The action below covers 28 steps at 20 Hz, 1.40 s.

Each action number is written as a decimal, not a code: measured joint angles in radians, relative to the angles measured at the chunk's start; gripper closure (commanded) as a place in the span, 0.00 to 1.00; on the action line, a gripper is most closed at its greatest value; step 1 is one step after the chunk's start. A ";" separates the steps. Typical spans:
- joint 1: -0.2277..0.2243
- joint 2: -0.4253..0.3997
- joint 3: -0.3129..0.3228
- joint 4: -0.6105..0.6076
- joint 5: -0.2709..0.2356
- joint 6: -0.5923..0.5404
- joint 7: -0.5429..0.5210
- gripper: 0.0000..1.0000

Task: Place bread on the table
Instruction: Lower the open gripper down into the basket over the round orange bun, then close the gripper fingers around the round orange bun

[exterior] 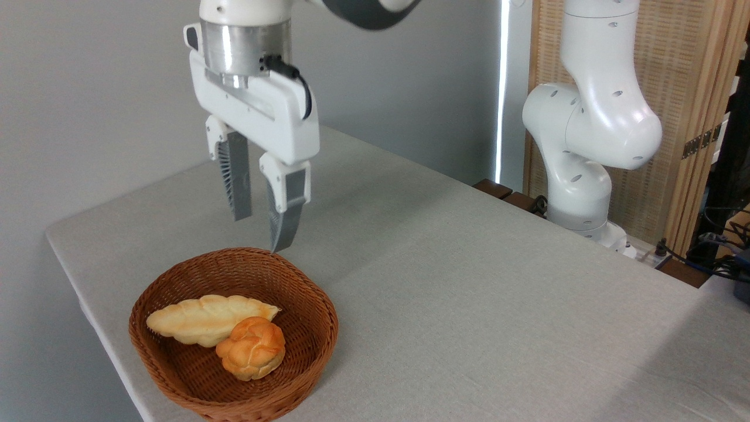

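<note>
The bread (pixel 252 348), a small round orange-golden knotted bun, lies inside the brown wicker basket (pixel 319 328) near the table's front left. It leans against a longer pale braided loaf (pixel 205 318) in the same basket. My gripper (pixel 261 233) hangs open above the basket's far rim, well above the bread, with nothing between its grey ribbed fingers (pixel 234 181). The light grey table (pixel 469 281) spreads out to the right of the basket.
The arm's white base (pixel 586 176) stands at the table's far right edge. A wooden slatted screen (pixel 691 105) and cables (pixel 720 258) are behind it. The table's left edge runs close beside the basket.
</note>
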 measured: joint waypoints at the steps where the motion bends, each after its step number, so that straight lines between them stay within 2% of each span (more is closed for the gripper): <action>1: -0.003 0.002 0.000 -0.025 -0.003 0.050 0.000 0.00; 6: -0.006 0.015 -0.001 -0.118 -0.008 0.216 0.000 0.00; 11: -0.002 0.074 0.001 -0.185 -0.016 0.349 0.000 0.00; 25: 0.001 0.098 0.007 -0.245 -0.017 0.358 0.001 0.00; 28: 0.002 0.104 0.008 -0.275 -0.017 0.418 0.002 0.00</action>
